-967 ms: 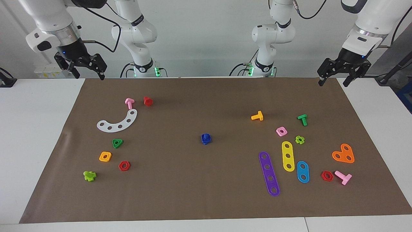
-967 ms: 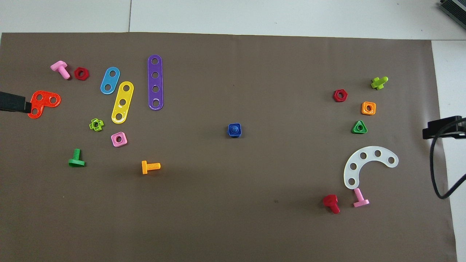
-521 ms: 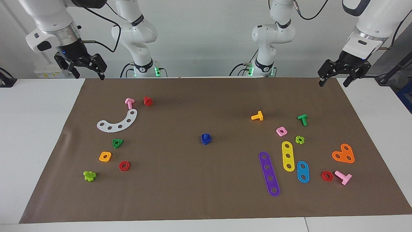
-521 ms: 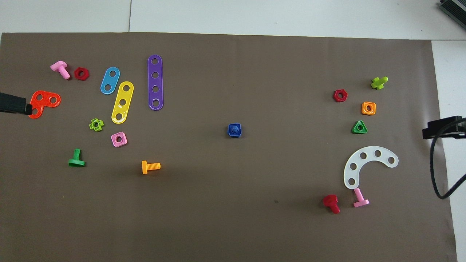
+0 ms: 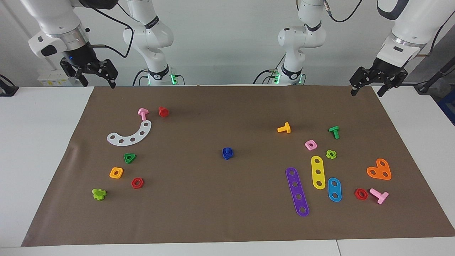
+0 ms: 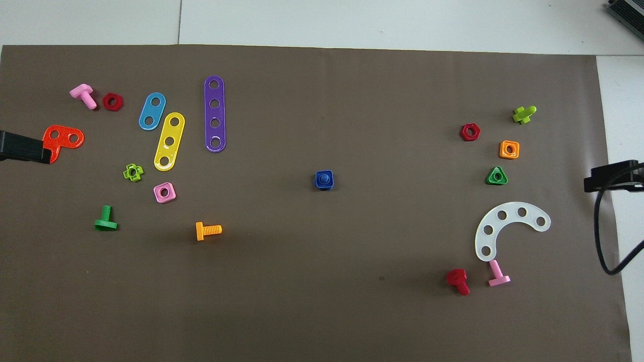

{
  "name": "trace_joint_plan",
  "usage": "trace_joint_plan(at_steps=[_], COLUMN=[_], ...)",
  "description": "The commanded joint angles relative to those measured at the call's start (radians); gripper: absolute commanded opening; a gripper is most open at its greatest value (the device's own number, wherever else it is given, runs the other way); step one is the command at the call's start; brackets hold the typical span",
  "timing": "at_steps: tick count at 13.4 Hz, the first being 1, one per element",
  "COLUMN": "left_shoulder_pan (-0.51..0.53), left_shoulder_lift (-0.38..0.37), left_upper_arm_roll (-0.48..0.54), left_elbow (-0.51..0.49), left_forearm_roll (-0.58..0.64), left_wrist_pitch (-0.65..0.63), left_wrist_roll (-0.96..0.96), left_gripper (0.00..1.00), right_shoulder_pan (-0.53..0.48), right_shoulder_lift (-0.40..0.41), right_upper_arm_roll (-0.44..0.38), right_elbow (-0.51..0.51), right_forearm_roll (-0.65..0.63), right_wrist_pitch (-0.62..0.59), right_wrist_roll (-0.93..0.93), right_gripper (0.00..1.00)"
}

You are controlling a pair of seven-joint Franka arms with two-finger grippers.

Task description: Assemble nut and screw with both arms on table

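Note:
The dark-blue square nut (image 5: 227, 155) (image 6: 324, 181) stands in the middle of the brown mat on the table (image 5: 227, 220). The dark-blue screw (image 5: 226, 150) (image 6: 324, 177) sits in its hole, so the two make one piece. Nothing touches them. My left gripper (image 5: 366, 92) hangs open and empty over the mat's edge at the left arm's end. Only one of its black fingers (image 6: 25, 153) shows in the overhead view, covering part of an orange heart-shaped plate (image 6: 63, 141). My right gripper (image 5: 98, 84) (image 6: 611, 177) hangs open and empty over the mat's edge at the right arm's end.
Toward the left arm's end lie an orange screw (image 5: 284, 128), a pink nut (image 5: 311, 144), a green screw (image 5: 334, 132) and purple (image 5: 297, 192), yellow and blue strips. Toward the right arm's end lie a white curved plate (image 5: 129, 135), a green triangular nut (image 5: 129, 158) and an orange nut (image 5: 116, 172).
The left gripper has drifted a little over its edge of the mat. The right arm, the nut and the screw have not moved.

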Motion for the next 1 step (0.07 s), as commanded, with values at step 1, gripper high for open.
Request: trace_joint_plan(at_steps=[1], left_shoulder_pan=[0.014], left_shoulder_lift=[-0.018], left_upper_arm_roll=[-0.012], left_elbow=[-0.017], left_forearm_roll=[0.013], left_wrist_pitch=[-0.005], left_wrist_roll=[0.008], left_gripper=[1.0], right_shoulder_pan=[-0.002], right_shoulder_lift=[-0.011], right_upper_arm_roll=[0.001], right_elbow=[-0.006], right_forearm_roll=[0.008], right_wrist_pitch=[-0.014], right_wrist_roll=[0.0], right_gripper=[1.0])
